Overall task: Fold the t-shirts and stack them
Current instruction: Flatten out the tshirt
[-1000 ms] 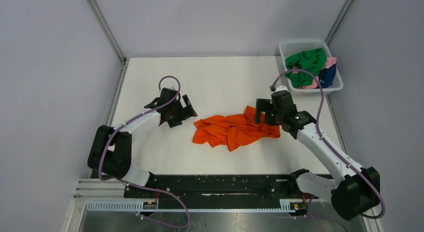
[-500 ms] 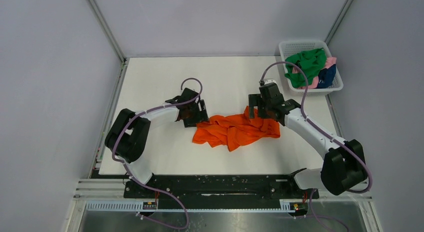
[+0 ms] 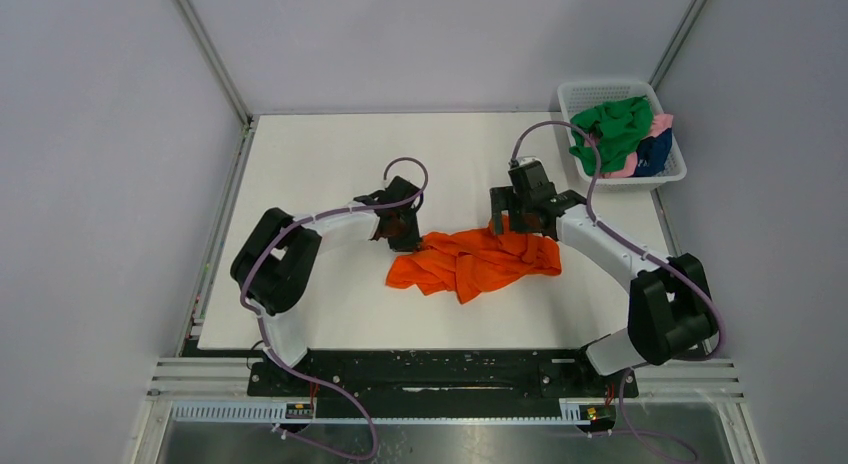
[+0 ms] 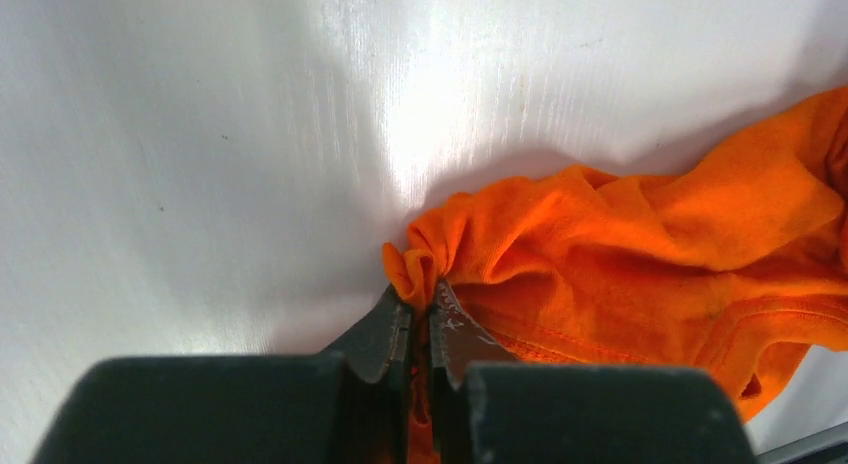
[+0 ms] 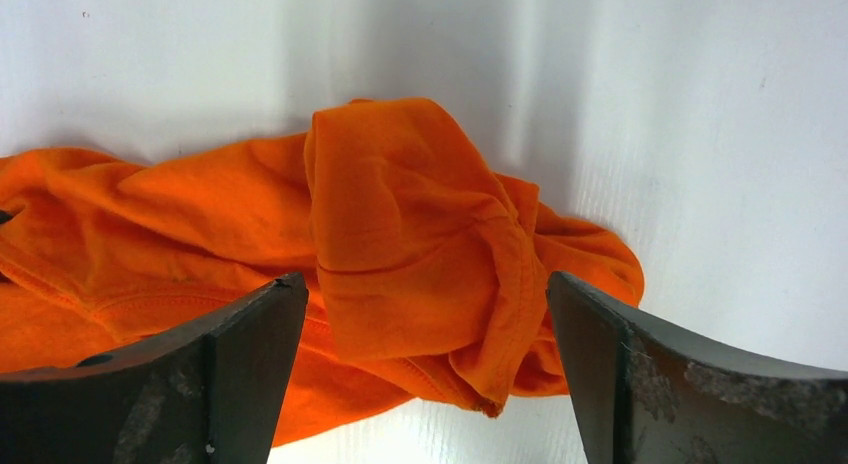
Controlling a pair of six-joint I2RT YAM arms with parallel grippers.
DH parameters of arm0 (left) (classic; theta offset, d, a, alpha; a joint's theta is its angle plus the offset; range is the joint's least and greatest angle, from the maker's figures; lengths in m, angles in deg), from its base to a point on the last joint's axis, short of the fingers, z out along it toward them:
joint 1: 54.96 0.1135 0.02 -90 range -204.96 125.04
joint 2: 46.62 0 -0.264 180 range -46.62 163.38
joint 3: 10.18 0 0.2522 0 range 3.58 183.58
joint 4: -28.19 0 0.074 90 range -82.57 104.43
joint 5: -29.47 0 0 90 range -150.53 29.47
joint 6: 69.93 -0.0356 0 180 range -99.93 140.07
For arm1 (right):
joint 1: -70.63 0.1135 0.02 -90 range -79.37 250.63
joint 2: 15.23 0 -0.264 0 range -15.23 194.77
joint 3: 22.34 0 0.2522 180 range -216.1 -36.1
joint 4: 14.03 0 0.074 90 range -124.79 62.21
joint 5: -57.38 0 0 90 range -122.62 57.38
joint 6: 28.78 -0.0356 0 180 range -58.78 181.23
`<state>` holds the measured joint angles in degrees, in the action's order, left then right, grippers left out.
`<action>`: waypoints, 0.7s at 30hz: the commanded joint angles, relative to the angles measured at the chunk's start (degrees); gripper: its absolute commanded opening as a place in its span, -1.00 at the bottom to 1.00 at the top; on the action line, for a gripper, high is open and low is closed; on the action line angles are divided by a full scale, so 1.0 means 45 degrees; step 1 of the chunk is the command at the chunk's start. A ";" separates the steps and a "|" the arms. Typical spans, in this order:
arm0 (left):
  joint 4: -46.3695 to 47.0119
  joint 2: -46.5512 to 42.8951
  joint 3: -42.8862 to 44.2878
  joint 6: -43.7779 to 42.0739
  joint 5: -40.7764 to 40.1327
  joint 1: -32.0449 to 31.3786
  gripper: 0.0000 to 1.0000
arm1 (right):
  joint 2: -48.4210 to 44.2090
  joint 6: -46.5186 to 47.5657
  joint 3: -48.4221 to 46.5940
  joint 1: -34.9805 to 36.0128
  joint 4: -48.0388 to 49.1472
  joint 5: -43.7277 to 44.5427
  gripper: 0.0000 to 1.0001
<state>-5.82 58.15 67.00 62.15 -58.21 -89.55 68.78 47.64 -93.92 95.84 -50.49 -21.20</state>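
A crumpled orange t-shirt (image 3: 470,261) lies in the middle of the white table. My left gripper (image 3: 405,234) sits at its upper left corner, and in the left wrist view its jaws are shut on a bunched fold of the orange t-shirt (image 4: 425,259). My right gripper (image 3: 515,222) hovers over the shirt's far right corner. In the right wrist view its fingers (image 5: 250,354) stand wide apart on either side of a raised fold of the orange t-shirt (image 5: 410,244), not touching it. More t-shirts, a green one (image 3: 612,129), a pink one and a navy one, are heaped in the basket.
A white mesh basket (image 3: 585,92) stands at the table's far right corner. Grey walls enclose the table on three sides. The arm bases sit on a black rail (image 3: 440,369) at the near edge.
Both arms reached inward to the orange shirt. The left gripper came in from the left and closed on the shirt's upper left corner. The right gripper shifted left over the far right corner, staying open.
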 commanded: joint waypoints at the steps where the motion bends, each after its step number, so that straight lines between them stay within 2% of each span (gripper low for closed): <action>1: -0.0435 -0.0336 0.0178 -0.0104 -0.1062 -0.0159 -1.00 | 0.0571 0.0227 -0.0853 0.0062 0.0551 -0.0215 0.92; 4: -0.0234 -0.1051 -0.0218 -0.0104 -0.1557 -0.0240 -1.00 | 0.1009 0.0308 -0.1135 0.0141 0.0774 -0.1011 0.87; 8: 0.0408 -0.2255 -0.1078 0.0072 -0.1832 -0.0277 -1.00 | 0.1634 0.0489 -0.1210 0.0308 0.1252 -0.1029 0.82; 10: 0.0439 -0.2756 -0.1373 0.0283 -0.2117 -0.0282 -1.00 | 0.2032 0.0415 -0.1283 0.0349 0.1295 -0.0887 0.74; 14: 0.0555 -0.3636 -0.1944 0.0546 -0.2248 -0.0282 -1.00 | 0.2781 0.0177 -0.1525 0.0354 0.1194 -0.0664 0.30; 19: 0.0578 -0.4907 -0.2463 0.0452 -0.2607 -0.0369 -1.00 | 0.2182 -0.0011 -0.1492 0.0446 0.1121 -0.0687 -0.69; 21: 0.0533 -0.5537 -0.2605 0.0302 -0.2835 -0.0495 -1.00 | 0.1089 -0.0104 -0.1074 0.0469 0.1438 -0.0687 -0.88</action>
<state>-5.21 39.22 56.42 63.75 -67.17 -90.93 81.24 48.03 -98.49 96.98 -46.09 -24.76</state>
